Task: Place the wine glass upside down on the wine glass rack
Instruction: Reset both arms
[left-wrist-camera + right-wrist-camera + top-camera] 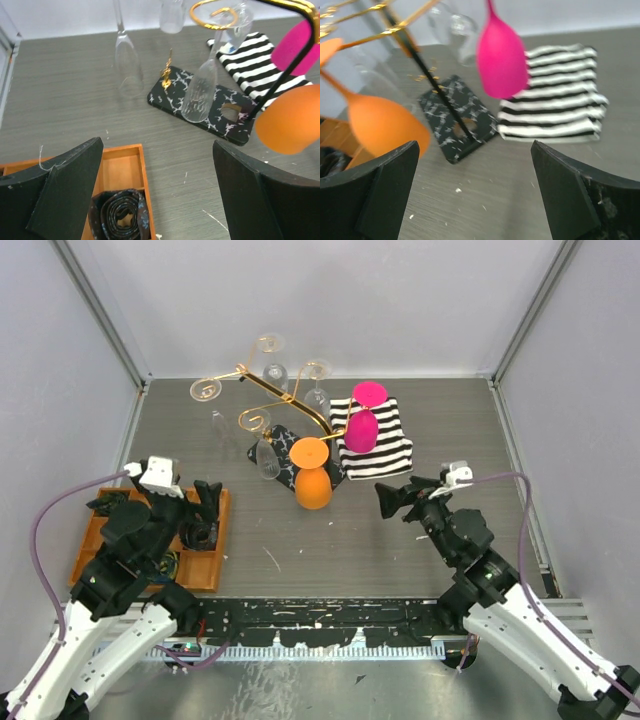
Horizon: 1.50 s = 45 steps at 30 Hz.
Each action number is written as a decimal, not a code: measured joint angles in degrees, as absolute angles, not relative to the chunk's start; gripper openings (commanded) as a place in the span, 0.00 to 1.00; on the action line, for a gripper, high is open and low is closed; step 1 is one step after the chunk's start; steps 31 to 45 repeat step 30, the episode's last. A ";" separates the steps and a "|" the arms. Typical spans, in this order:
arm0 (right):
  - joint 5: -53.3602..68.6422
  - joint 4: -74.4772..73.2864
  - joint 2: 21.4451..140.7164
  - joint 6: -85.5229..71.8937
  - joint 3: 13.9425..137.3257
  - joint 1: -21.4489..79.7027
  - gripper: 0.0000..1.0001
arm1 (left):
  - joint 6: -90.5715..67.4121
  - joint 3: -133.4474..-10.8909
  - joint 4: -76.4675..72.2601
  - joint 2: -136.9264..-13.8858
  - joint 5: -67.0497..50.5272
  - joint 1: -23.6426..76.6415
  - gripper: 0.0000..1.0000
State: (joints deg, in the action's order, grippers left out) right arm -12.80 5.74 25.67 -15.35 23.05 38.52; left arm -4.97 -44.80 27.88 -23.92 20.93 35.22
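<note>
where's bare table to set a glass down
Widest bare patch: the table in front of the orange glass, between the wooden tray and the right gripper. Also free: the back-left corner beside the rack, and the right edge past the striped cloth. Crowded: under the rack, among hanging glasses.

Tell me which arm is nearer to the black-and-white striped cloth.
Right. The right arm ends just short of the near edge of the striped cloth; the left arm sits over the wooden tray, past the wine glass rack.
</note>
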 measured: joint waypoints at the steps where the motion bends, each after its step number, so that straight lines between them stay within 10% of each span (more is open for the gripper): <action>1: -15.90 -0.21 25.02 -17.28 25.12 38.50 1.00 | -5.65 -44.80 28.62 -24.25 21.96 35.22 0.98; 12: -30.76 -28.88 17.65 -27.29 35.46 38.52 1.00 | -18.57 -47.62 38.96 -24.67 30.83 35.22 0.98; 45: -36.25 -32.53 15.75 -29.36 35.07 38.52 1.00 | -26.46 -45.63 44.36 -20.47 37.12 35.22 0.98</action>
